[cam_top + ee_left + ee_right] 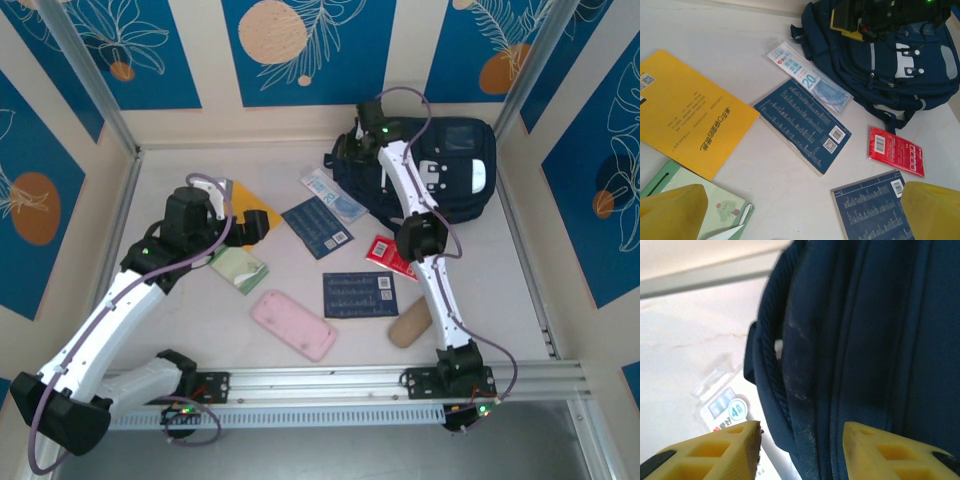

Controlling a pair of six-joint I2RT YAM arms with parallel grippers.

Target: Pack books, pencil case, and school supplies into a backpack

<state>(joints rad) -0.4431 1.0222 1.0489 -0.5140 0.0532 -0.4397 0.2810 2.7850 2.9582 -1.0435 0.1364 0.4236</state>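
Nothing looks packed yet: the yellow book [690, 110], navy books [802, 125], packets [897, 150] and pink pencil case [292, 324] lie on the table [490, 290], beside the backpack [455, 175] at far right. The left gripper [805, 215] hangs spread wide above them; the right gripper [802, 440] straddles the backpack's edge, jaws apart, and I cannot tell whether it grips.

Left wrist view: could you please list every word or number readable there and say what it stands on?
"20" on the pale blue-white packet.
Too small to read: Chinese print on the yellow-orange book.
Too small to read: white print and barcode labels on the middle navy book and the lower navy book.
Blurred: barcode and white print on the red packet.
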